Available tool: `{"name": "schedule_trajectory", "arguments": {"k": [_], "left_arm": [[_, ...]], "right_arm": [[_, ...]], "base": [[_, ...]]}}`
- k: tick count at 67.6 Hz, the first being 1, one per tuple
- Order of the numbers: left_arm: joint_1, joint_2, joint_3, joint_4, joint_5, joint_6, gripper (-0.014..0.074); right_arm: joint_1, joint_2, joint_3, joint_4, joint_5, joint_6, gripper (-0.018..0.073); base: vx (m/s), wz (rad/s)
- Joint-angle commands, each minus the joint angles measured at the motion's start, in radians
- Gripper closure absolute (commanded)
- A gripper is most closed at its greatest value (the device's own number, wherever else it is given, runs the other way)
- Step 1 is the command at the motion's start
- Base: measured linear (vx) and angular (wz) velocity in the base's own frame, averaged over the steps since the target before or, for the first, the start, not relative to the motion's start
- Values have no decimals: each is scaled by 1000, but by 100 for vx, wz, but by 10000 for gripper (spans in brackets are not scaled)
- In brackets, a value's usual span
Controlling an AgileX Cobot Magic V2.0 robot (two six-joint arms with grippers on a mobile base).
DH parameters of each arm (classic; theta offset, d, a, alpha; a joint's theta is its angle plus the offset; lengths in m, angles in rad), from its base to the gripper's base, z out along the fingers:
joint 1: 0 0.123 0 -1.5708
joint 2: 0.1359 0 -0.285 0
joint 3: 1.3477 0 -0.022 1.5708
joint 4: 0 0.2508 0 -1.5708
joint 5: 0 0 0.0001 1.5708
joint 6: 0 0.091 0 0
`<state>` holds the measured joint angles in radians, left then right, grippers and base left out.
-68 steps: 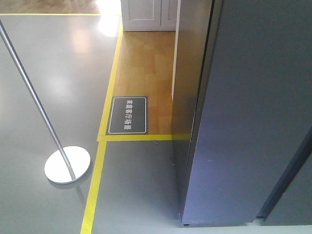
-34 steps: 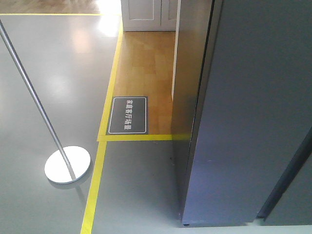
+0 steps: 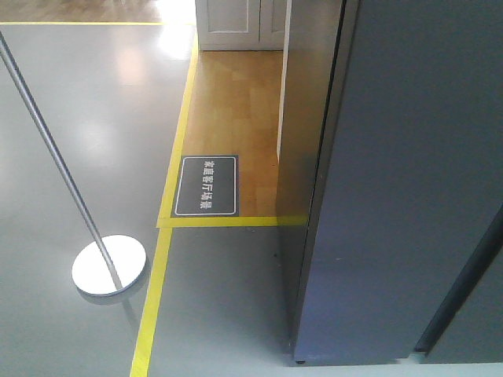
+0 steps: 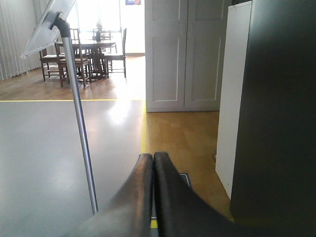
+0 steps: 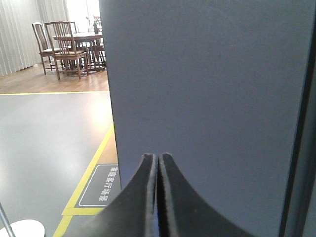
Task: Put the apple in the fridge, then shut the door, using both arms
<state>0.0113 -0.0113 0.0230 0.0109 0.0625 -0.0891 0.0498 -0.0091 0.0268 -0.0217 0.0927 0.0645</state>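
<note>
Facing one fridge (image 3: 409,181), two claws, left (image 4: 152,159) and right (image 5: 158,159), both closed.

1 fridge (image 3: 393,196), 1 pole (image 3: 55,157), 1 floor sign (image 3: 206,185), 1 table (image 4: 96,45).

daylight from rear windows | glare on floor (image 3: 126,63) | sharp focus

Dark grey outer face on the fridge (image 3: 393,196), right of frame. Glossy pale grey floor (image 3: 86,118) edged with yellow tape lines (image 3: 177,149), honey-brown wood planks (image 3: 236,102) at top centre. Black floor sign (image 3: 206,185) with white characters. Silver pole (image 3: 47,149), white round base. Black fingers (image 4: 148,197).
</note>
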Motion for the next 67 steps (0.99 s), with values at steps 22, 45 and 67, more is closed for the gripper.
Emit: {"name": "schedule_trajectory", "arguments": {"k": [22, 45, 67], "left_arm": [[-5, -15, 14, -11, -75, -6, 603], [-5, -15, 14, -11, -75, -6, 603], [-5, -15, 14, -11, -75, -6, 603]], "right_arm": [[-12, -10, 12, -12, -81, -8, 562], [-12, -10, 11, -12, -75, -8, 562], [-12, -10, 11, -12, -75, -8, 562]], "base": [[0, 0], [0, 0], [0, 0]]}}
